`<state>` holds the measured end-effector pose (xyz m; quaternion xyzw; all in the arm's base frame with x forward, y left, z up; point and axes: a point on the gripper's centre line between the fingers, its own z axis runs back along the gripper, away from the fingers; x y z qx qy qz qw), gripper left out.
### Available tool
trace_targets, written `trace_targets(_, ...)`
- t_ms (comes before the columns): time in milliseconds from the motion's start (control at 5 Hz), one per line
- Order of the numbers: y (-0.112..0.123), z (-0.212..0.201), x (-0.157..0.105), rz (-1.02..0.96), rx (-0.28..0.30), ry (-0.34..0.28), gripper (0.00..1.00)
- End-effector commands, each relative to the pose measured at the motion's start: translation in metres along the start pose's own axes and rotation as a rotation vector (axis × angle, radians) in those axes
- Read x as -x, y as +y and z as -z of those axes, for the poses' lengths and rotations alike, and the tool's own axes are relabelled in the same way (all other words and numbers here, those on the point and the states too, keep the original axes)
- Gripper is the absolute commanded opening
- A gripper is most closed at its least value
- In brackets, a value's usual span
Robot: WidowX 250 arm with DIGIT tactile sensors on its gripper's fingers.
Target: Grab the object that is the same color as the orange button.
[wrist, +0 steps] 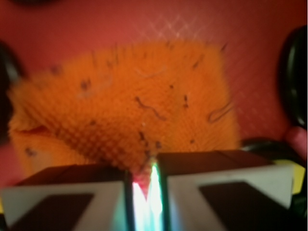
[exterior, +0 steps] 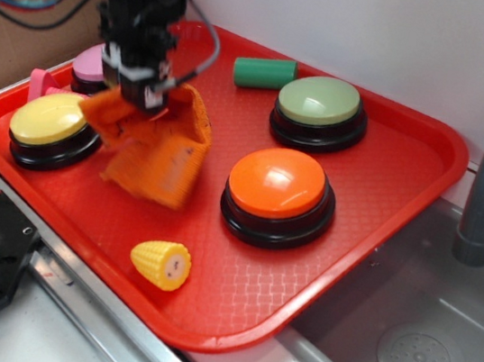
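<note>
Gripper (exterior: 137, 92) clamped on orange cloth (exterior: 159, 155), cloth hanging beneath it, above red tray (exterior: 383, 211)

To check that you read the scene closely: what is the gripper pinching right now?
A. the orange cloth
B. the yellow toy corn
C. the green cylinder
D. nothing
A: the gripper is closed on the orange cloth, which hangs from it above the red tray; the wrist view shows its fingers nearly together on the fabric.

Orange cloth (exterior: 157, 152) with dark specks; red tray (exterior: 374, 210).
</note>
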<state>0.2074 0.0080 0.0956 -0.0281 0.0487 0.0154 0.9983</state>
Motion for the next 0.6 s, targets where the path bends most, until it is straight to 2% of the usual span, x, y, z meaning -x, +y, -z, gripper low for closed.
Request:
trace_targets(0,-0.012,-0.101,-0.010,-0.003,-0.069,-0.192,0.00)
trace_targets(200,-0.014,-0.110,-0.007,-0.041,-0.089,-0.186,0.00)
trace_targets(400,-0.007,-0.096,-0.004,0.004,-0.059,-0.084,0.00)
